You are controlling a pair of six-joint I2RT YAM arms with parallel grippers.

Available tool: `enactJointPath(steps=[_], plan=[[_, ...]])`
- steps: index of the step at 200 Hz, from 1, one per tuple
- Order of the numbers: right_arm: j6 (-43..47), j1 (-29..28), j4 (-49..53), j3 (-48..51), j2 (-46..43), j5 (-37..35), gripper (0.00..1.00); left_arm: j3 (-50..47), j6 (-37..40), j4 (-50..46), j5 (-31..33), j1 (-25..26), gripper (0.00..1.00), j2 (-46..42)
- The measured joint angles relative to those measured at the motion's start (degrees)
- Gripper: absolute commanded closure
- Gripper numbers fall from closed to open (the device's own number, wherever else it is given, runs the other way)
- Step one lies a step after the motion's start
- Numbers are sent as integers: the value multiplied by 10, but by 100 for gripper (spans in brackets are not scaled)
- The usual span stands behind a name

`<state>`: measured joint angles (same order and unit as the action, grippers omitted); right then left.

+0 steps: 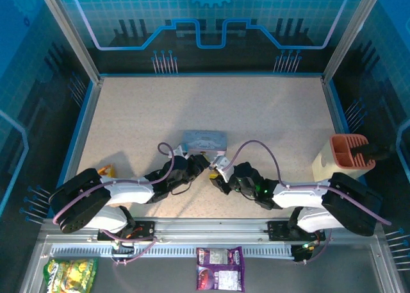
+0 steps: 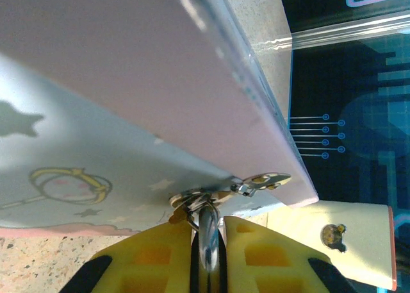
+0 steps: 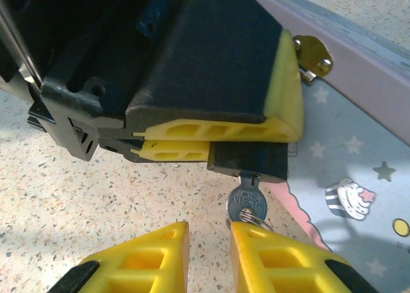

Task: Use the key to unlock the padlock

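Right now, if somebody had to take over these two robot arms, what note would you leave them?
Left gripper: shut on the small dark blocky padlock, beside the lilac cartoon-printed tin.
Right gripper: jaws slightly apart and empty, tips just short of the head of the small silver metal key.
Key: seated in the padlock's keyhole, head and ring hanging out.
Done: key inserted.
Left: pinch the key's head and turn it. The shackle is hidden, so I can't tell whether it has released.
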<state>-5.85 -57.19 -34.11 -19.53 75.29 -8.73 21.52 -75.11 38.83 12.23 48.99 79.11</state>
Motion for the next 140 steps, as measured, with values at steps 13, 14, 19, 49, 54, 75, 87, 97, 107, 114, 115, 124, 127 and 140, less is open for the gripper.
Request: enactJointPath(steps=[13, 14, 19, 49, 54, 75, 87, 97, 107, 114, 115, 124, 127, 140], plan=[[9, -10, -2, -7, 14, -13, 77, 0, 0, 0, -1, -2, 100, 0], [10, -12, -2, -8, 16, -14, 77, 0, 0, 0, -1, -2, 100, 0], [12, -15, -3, -11, 21, -19, 77, 0, 0, 0, -1, -2, 100, 0], [21, -28, -5, -24, 44, -48, 81, 0, 0, 0, -1, -2, 100, 0], [21, -29, -5, -26, 45, -52, 81, 0, -1, 0, -1, -4, 100, 0], [22, -29, -6, -30, 50, -67, 84, 0, -5, 0, 0, -5, 100, 0], [23, -31, -9, -31, 55, -73, 85, 0, -7, 0, 0, -7, 100, 0], [23, -32, -12, -33, 59, -77, 86, 0, -7, -2, 0, -7, 100, -1], [23, -32, -14, -35, 63, -78, 86, -3, -7, -3, 2, -8, 100, -4], [23, -32, -15, -37, 66, -78, 86, -5, -10, -5, 3, -9, 100, -7], [23, -32, -15, -37, 67, -78, 87, -5, -10, -5, 3, -9, 100, -7], [23, -33, -16, -40, 71, -78, 87, -8, -12, -5, 5, -9, 100, -9], [23, -33, -15, -41, 72, -78, 87, -8, -13, -7, 6, -9, 100, -10], [23, -33, -16, -45, 80, -78, 88, -9, -14, -11, 9, -10, 100, -10]])
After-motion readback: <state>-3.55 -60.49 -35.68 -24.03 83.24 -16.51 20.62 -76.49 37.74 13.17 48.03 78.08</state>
